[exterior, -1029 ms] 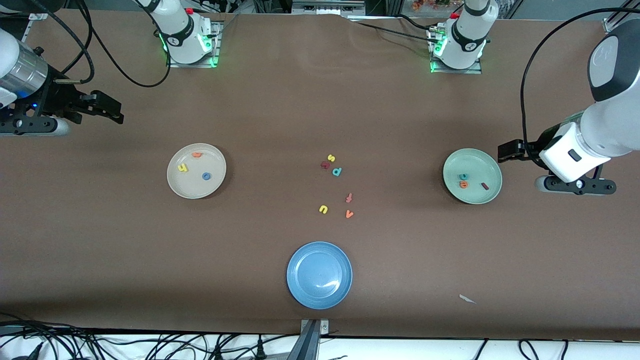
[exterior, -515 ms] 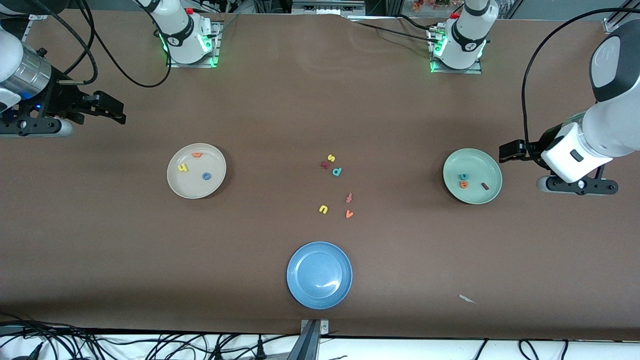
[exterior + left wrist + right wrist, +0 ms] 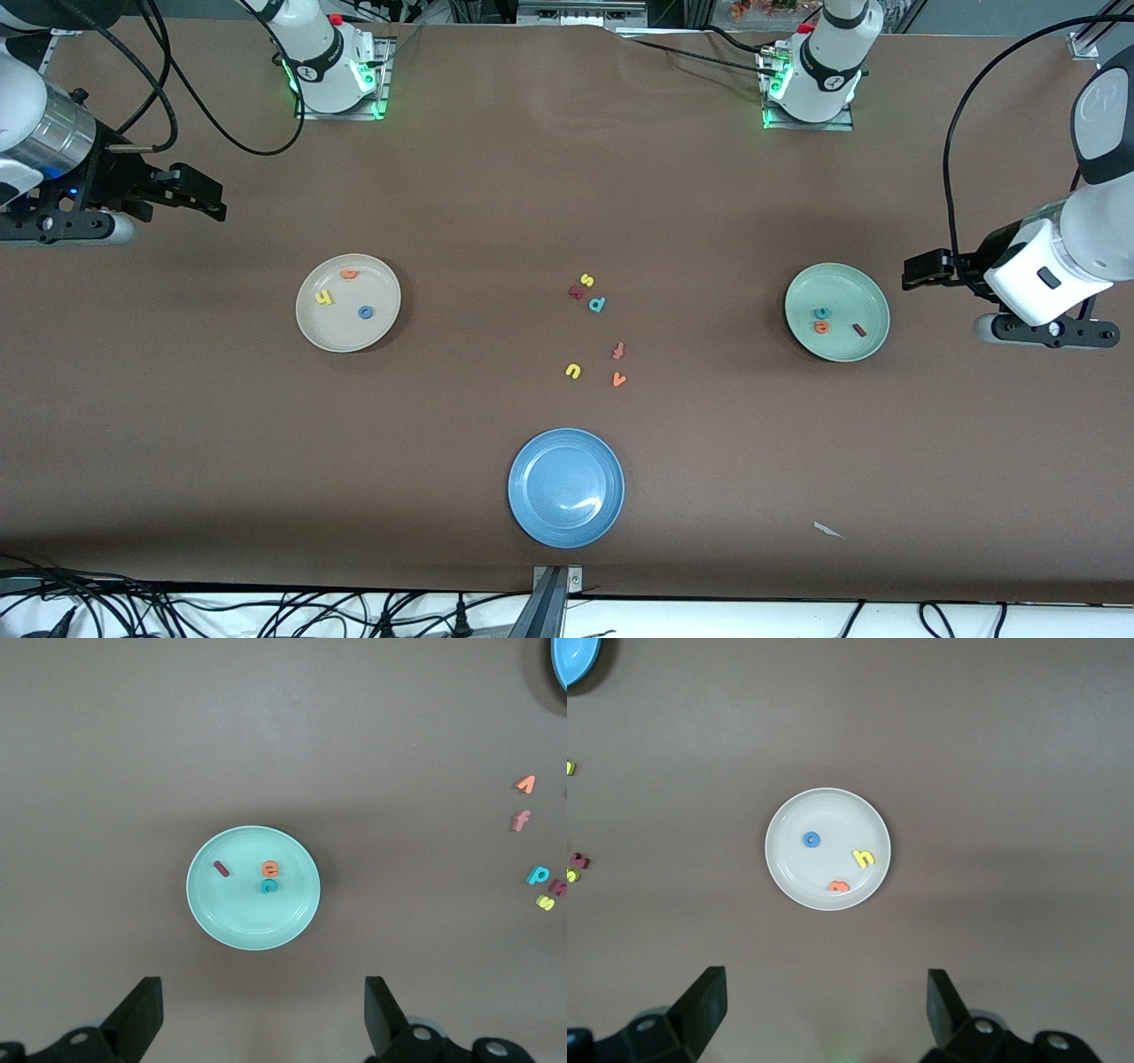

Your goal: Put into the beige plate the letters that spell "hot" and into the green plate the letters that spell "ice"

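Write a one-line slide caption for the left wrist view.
Open left gripper above bare table beside the green plate, which holds the dark red "i", orange "e" and teal "c".

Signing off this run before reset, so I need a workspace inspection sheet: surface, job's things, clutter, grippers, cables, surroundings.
Surface: brown table, flat; small pale scrap near the front edge.
Job's things: beige plate holds yellow h, blue o, orange t. Green plate holds dark red i, teal c, orange e.
Clutter: six spare letters loose mid-table; blue plate holds nothing.
Grippers: left gripper open, up beside the green plate at the left arm's end; right gripper open, up at the right arm's end.
Cables: black cables across the table by the right arm's base; more along the front edge.
Surroundings: some equipment beyond the table's far edge.
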Available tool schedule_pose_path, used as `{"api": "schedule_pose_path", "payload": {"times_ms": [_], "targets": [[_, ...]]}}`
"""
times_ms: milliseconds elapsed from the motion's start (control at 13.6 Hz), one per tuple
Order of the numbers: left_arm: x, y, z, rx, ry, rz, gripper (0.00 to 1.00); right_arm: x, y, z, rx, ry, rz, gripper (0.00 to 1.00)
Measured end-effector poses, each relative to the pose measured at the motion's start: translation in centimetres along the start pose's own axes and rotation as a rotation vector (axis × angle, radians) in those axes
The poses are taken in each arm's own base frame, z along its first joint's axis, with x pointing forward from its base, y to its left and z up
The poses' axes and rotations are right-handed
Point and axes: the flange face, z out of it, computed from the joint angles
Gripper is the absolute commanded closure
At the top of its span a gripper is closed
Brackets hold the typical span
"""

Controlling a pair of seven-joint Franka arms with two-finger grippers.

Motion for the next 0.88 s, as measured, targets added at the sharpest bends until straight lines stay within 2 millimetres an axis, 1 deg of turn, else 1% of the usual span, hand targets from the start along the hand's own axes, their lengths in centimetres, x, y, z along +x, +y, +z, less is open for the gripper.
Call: {"api": "schedule_pose_path", "payload": {"times_ms": [882], "targets": [[0.00, -0.09, 0.00, 0.000, 0.000, 0.000, 0.00, 0.20, -0.03, 0.36, -0.010, -0.006, -0.011, 0.00]]}}
